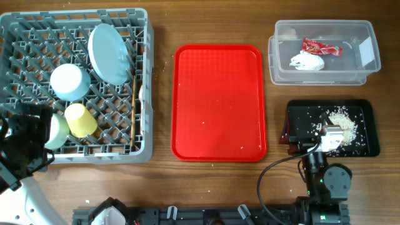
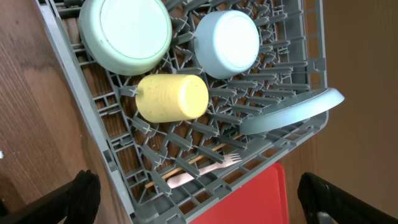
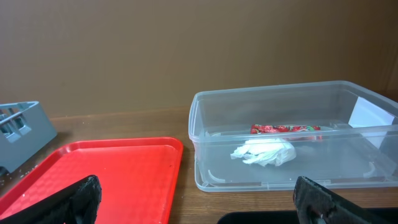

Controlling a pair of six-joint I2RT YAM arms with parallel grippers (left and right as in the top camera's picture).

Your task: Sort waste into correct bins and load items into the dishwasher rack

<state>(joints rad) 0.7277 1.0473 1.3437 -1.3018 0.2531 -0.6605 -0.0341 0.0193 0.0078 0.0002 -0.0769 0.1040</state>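
Note:
The grey dishwasher rack (image 1: 75, 155) at the left holds a pale blue plate (image 1: 109, 45) on edge, an upturned blue bowl (image 1: 70, 82), a yellow cup (image 1: 80, 120) on its side and a green saucer-bowl (image 1: 57, 130). A white fork (image 2: 199, 173) and wooden chopsticks (image 1: 134, 94) lie in its right-hand slots. The clear tub (image 1: 369, 37) holds the red wrapper (image 1: 322, 47) and white tissue (image 1: 307, 61). Rice crumbs (image 1: 342, 122) lie in the black tray (image 1: 369, 112). My left gripper (image 2: 199, 205) hangs open and empty over the rack's corner. My right gripper (image 3: 202, 202) is open and empty, facing the tub.
The flat red serving tray (image 1: 219, 75) lies between the rack and the bins with a few specks on it. My left arm (image 1: 25, 147) covers the rack's front left corner. The right arm's base (image 1: 325, 181) stands at the table's front edge.

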